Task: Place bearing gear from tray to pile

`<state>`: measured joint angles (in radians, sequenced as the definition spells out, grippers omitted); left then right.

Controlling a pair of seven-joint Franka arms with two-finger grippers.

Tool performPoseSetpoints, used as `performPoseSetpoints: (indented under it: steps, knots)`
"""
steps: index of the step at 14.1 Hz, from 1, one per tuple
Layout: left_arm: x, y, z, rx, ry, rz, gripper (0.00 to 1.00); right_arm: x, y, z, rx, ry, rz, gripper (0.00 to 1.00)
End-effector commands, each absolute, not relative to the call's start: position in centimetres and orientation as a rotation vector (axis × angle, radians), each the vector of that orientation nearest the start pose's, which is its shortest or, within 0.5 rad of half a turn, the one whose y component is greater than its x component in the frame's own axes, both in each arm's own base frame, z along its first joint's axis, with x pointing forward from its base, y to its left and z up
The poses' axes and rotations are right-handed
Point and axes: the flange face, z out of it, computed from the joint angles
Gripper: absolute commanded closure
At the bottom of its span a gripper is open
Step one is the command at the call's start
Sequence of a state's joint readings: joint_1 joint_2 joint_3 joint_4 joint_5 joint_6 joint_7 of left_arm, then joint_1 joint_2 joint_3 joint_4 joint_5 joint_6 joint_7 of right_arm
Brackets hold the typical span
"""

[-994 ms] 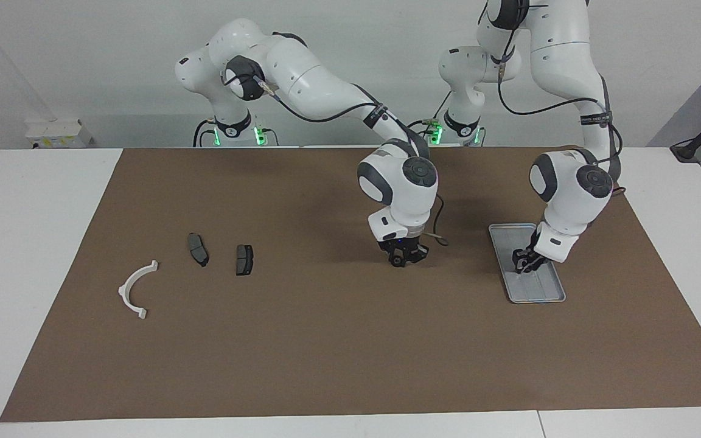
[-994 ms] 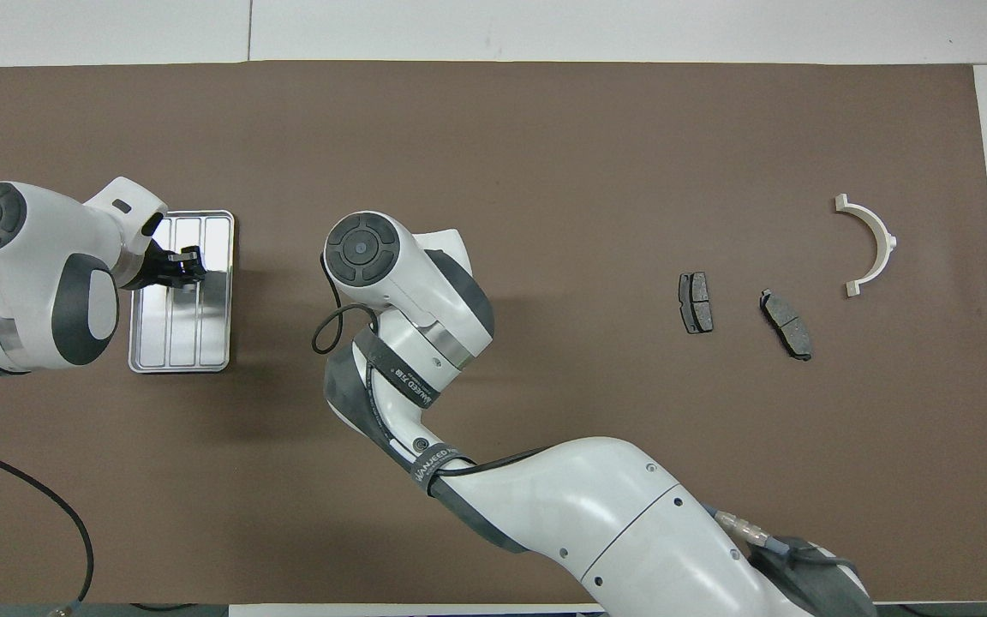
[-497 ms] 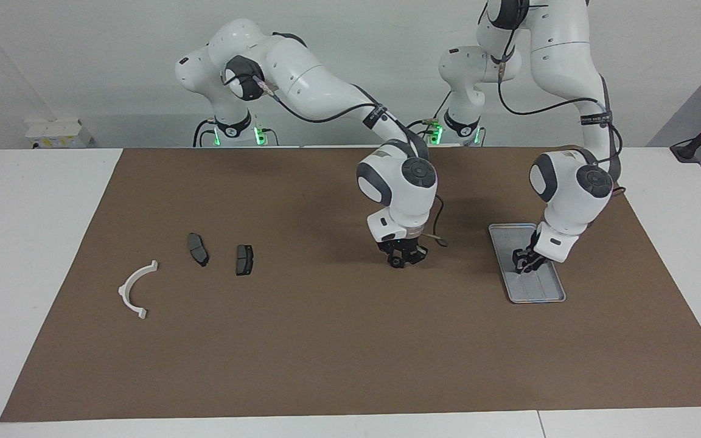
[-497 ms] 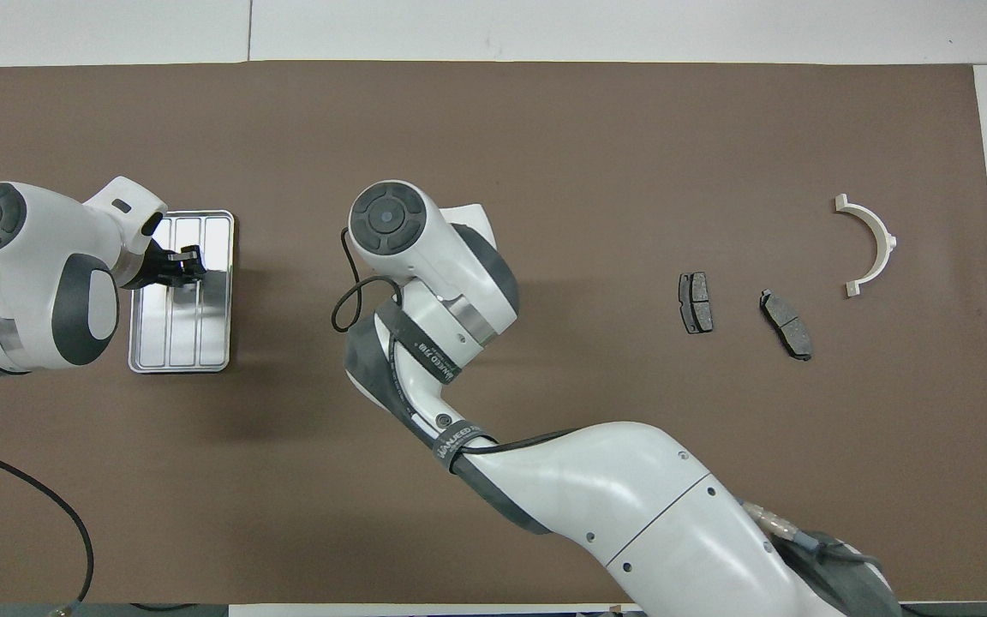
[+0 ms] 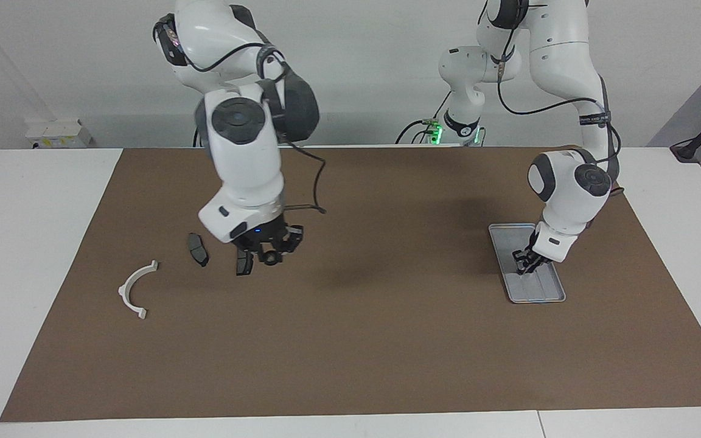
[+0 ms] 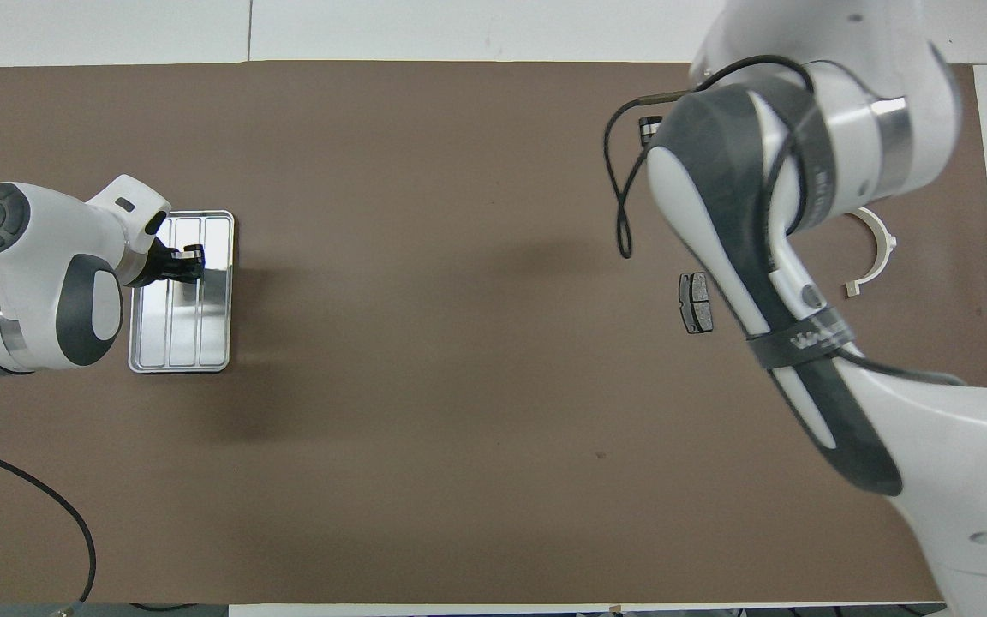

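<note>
Flat silver-grey ridged metal tray (image 5: pixel 539 295) lies on brown mat (image 5: pixel 350 340) toward left arm's end. Left gripper (image 5: pixel 526 263) is parked low on it, grip state cannot be told. Pile is set toward right arm's end: white semicircular plastic bracket (image 5: pixel 134 286), two dark grey brake-pad pieces (image 5: pixel 198 249). Right gripper (image 5: pixel 269 250) is held over pile, small dark round bearing gear (image 5: pixel 272 259) seemingly pinched.

Risk: gear released high, rolled off pile; pad struck on descent.

Since earlier frame: right arm was swung from mat centre to pile; left gripper barely shifted.
</note>
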<state>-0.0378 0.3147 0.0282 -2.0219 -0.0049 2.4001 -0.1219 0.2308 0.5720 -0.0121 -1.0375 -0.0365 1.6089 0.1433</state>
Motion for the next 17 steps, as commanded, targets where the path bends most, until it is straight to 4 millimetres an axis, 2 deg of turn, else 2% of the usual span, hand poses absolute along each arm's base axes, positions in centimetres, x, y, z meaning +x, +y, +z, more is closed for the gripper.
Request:
performPoseSetpoints:
  steps: [1, 3, 4, 5, 6, 8, 10, 12, 15, 16, 17]
  knots:
    - [60.0, -0.2, 29.5, -3.123, -0.173, -0.095, 0.92, 71.0, 8.1, 48.3, -3.152, -0.35, 0.0, 1.0]
    - [60.7, -0.9, 30.8, -3.129, -0.182, -0.076, 0.92, 71.0, 4.1, 45.2, -3.144, -0.411, -0.043, 1.0]
    - [61.5, -2.6, 32.4, -3.127, -0.22, -0.057, 0.92, 71.0, 2.4, 43.0, -3.144, -0.423, -0.071, 1.0]
    - [62.1, -5.2, 34.2, -3.122, -0.286, -0.029, 0.92, 70.8, 1.3, 40.9, -3.145, -0.429, -0.099, 1.0]
    - [62.4, -8.0, 35.7, -3.112, -0.349, -0.005, 0.92, 70.5, 0.8, 39.2, -3.144, -0.42, -0.109, 1.0]
    - [62.3, -15.2, 38.9, -3.091, -0.461, 0.01, 0.92, 70.7, 0.6, 36.5, -3.143, -0.397, -0.088, 1.0]
    - [61.4, -23.0, 40.0, -3.078, -0.574, -0.029, 0.91, 71.0, 0.3, 33.4, -3.141, -0.369, -0.048, 1.0]
    - [59.4, -28.6, 39.7, -3.08, -0.594, -0.039, 0.91, 70.9, 0.2, 31.9, -3.144, -0.354, -0.045, 1.0]
    - [59.3, -36.2, 35.9, -3.077, -0.686, -0.07, 0.91, 70.0, 0.6, 29.4, -3.146, -0.325, -0.075, 1.0]
    - [59.2, -36.9, 35.8, -3.093, -0.702, -0.108, 0.91, 69.7, 0.7, 28.9, -3.144, -0.322, -0.066, 1.0]
    - [58.5, -37.0, 34.4, -3.085, -0.685, -0.092, 0.91, 69.6, 0.6, 28.7, -3.145, -0.31, -0.061, 1.0]
